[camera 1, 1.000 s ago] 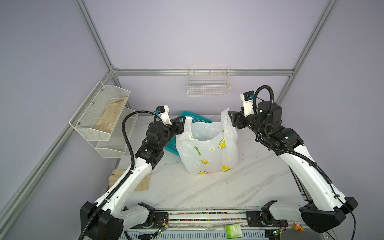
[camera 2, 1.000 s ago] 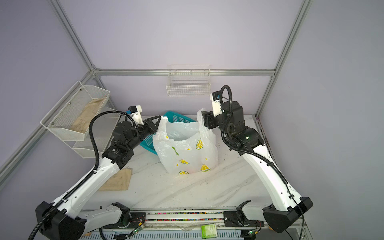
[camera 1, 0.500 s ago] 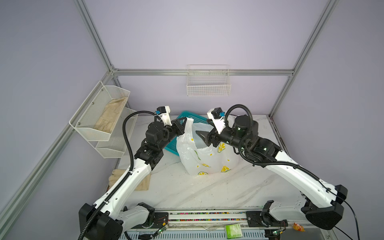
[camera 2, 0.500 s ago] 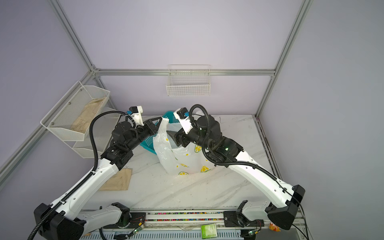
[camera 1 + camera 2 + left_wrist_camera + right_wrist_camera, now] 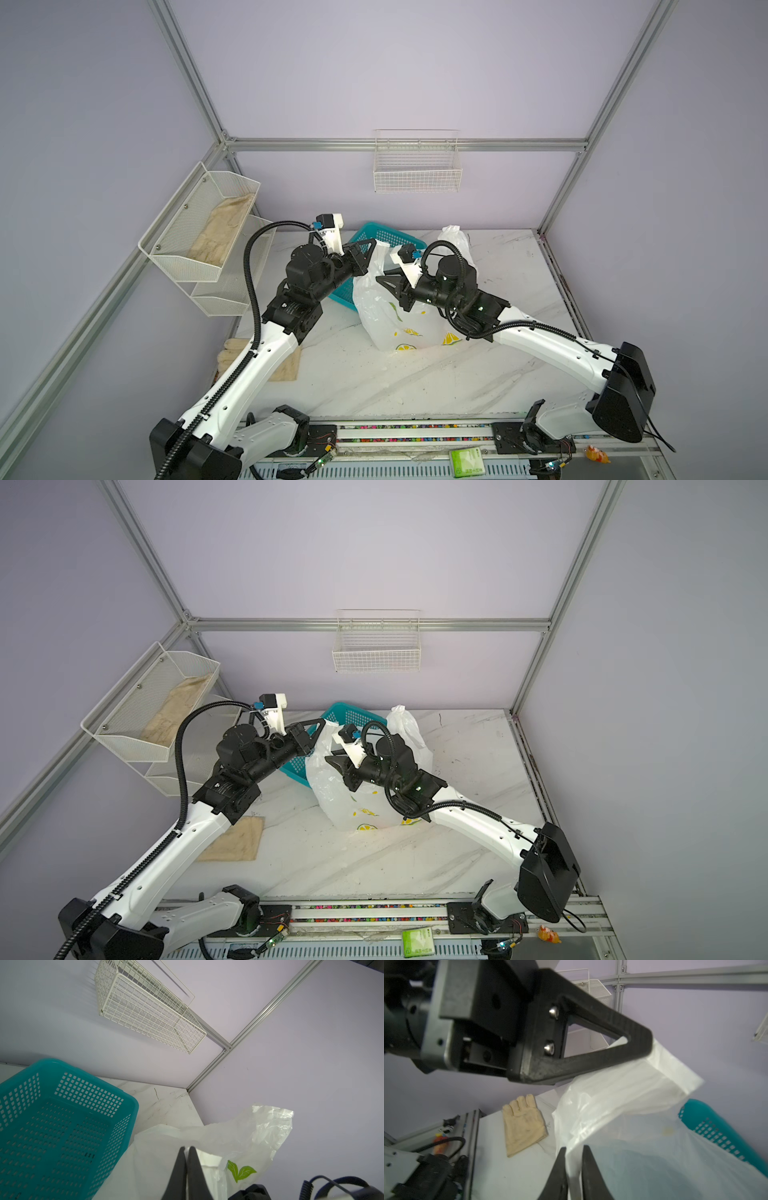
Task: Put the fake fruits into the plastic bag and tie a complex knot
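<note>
Holding the plastic bag (image 5: 399, 320) upright at the middle of the counter (image 5: 415, 386), just beside the teal basket (image 5: 388, 237). Pinching one handle in the closed left fingers (image 5: 179, 1169); clamping a strip of its film between the right fingers (image 5: 558, 1169), still closing. Seeing no fake fruits, possibly inside. Probably best: gathering both handles taut, lifting evenly, avoiding tearing. Finding basket and back wall (image 5: 498, 195) close behind, open counter in front.

Left arm (image 5: 266, 353) and right arm (image 5: 548, 345) look the same tbh: white shells, chunky black joints, ribbed black hose (image 5: 248, 286) behind the wrist. Left gripper (image 5: 646, 1043) has black triangular open-frame fingers (image 5: 591, 1064), with two silver screws (image 5: 553, 1012) near their base.
</note>
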Robot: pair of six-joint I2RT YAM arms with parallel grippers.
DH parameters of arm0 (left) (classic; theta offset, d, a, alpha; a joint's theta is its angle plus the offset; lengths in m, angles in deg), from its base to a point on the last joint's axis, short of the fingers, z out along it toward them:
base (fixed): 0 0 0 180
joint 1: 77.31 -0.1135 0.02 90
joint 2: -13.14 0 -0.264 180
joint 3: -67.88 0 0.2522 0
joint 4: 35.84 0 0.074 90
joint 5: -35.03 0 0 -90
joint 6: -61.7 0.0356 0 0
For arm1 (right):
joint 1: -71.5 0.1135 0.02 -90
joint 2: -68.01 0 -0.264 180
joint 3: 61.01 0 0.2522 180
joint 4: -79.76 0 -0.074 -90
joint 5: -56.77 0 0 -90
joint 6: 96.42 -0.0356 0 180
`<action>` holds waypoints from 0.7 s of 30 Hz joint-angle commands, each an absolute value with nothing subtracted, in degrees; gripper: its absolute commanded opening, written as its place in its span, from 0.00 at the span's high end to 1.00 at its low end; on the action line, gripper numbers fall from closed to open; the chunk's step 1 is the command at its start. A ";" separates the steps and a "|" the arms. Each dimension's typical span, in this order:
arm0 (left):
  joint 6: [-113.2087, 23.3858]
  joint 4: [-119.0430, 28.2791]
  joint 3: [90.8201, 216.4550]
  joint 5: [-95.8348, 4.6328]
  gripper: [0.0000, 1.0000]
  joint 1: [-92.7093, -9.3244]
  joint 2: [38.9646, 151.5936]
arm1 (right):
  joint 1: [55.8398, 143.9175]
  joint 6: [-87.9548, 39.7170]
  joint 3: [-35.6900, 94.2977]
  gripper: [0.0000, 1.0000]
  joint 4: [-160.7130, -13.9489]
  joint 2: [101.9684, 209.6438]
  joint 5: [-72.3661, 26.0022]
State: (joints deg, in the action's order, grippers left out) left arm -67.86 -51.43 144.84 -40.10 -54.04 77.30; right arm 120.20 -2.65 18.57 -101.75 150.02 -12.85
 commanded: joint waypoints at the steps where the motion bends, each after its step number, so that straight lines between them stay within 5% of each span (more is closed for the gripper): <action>1: -57.45 -52.43 151.56 -33.71 0.85 -54.53 75.71 | 117.18 -3.76 15.93 1.00 -109.01 148.60 -7.70; 11: -35.61 -72.40 163.73 -24.30 0.36 -58.32 79.74 | 115.00 -2.20 13.91 1.00 -111.09 148.01 -0.46; 21: -32.76 -81.82 177.64 -14.33 0.18 -60.15 89.91 | 114.83 -0.99 12.59 1.00 -112.42 147.12 2.14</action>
State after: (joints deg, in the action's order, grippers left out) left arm -36.56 -78.09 171.92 -19.25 -59.92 88.36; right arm 114.98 -2.65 13.48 -109.64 149.19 0.26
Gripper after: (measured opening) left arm 0.808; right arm 0.041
